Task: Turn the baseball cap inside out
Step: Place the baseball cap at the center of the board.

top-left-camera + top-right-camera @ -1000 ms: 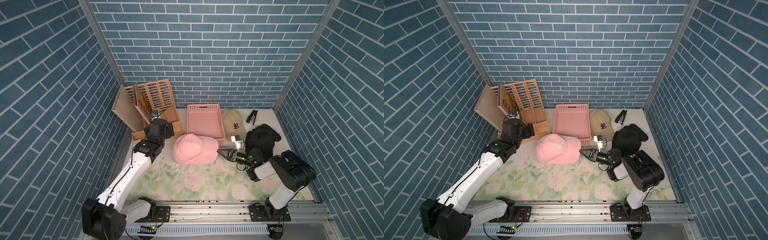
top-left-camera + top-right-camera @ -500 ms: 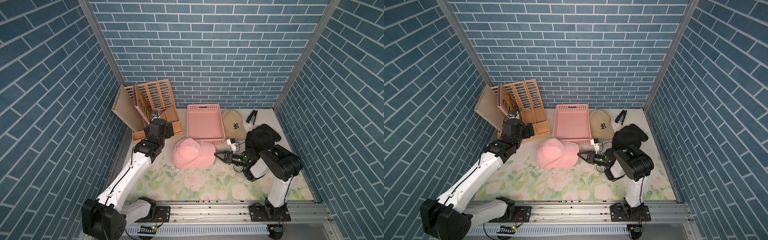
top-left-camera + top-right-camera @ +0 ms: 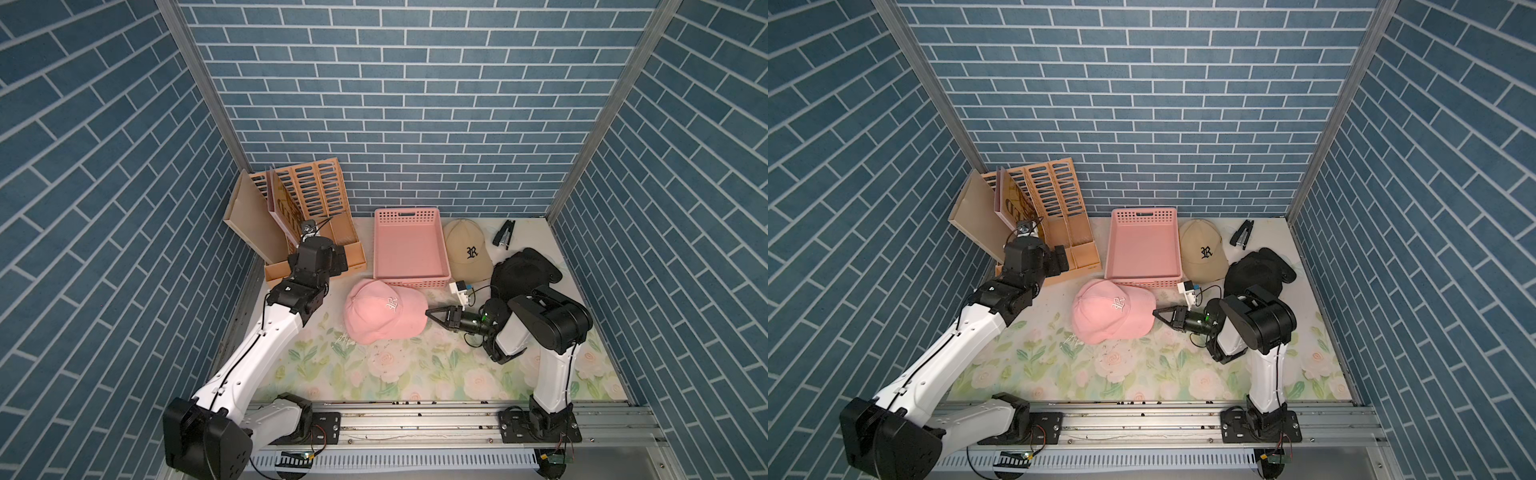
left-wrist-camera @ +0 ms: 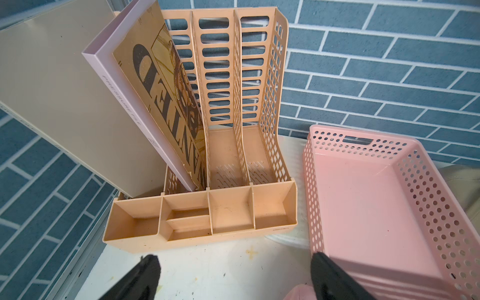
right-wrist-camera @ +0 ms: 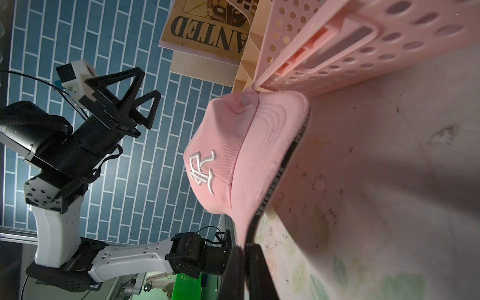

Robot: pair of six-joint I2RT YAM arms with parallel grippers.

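Item: pink baseball cap (image 3: 384, 311), soft twill. It has a domed crown facing up, a white embroidered R, and a curved, row-stitched brim with black printed tape under the edge. It is held above the table, just in front of the near wall of the pink perforated plastic basket (image 3: 411, 281).
Right gripper (image 5: 245, 249): black jaws pinched together on the brim edge, before the basket's near corner.
Left gripper (image 4: 233, 255): jaws wide apart and empty, high up by the file organizer.

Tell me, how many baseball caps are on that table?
3. A pink cap is held up over mid-table, its brim pinched by the right gripper; a tan cap lies beside the pink basket; a black cap lies nearby, partly hidden behind the right arm.
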